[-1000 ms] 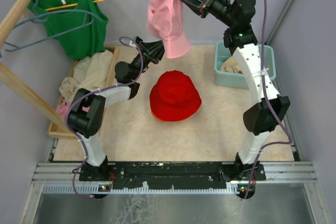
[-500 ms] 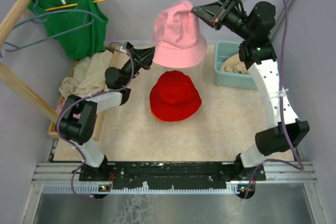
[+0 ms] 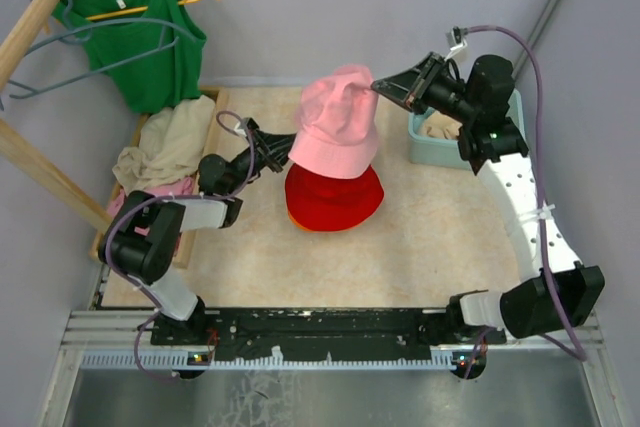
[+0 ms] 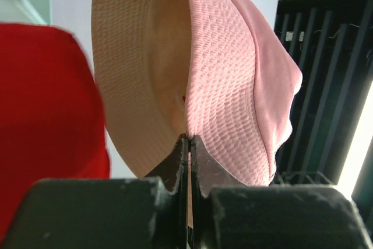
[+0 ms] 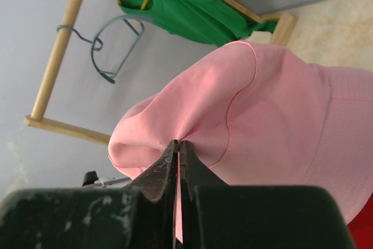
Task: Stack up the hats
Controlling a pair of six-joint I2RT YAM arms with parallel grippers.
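Note:
The pink hat (image 3: 337,127) hangs just above the red hat (image 3: 335,197), held by both grippers. My left gripper (image 3: 290,141) is shut on its brim at the left; the left wrist view shows the pink hat (image 4: 233,86) with its beige lining and the red hat (image 4: 46,115) beside it. My right gripper (image 3: 377,86) is shut on the crown's top; the right wrist view shows the pinched pink fabric (image 5: 262,121). An orange hat's edge (image 3: 296,217) peeks from under the red hat. A beige cloth lies in the teal bin (image 3: 436,128).
A teal bin (image 3: 425,152) stands at the back right. A wooden tray (image 3: 210,127) at the left holds beige cloth (image 3: 165,142) and pink cloth (image 3: 125,205). A green tank top (image 3: 140,32) hangs on a wooden rack (image 3: 40,162) at the back left.
Both grippers have lowered the pink hat toward the red hat. The hat has turned from hanging sideways to crown up over the stack.

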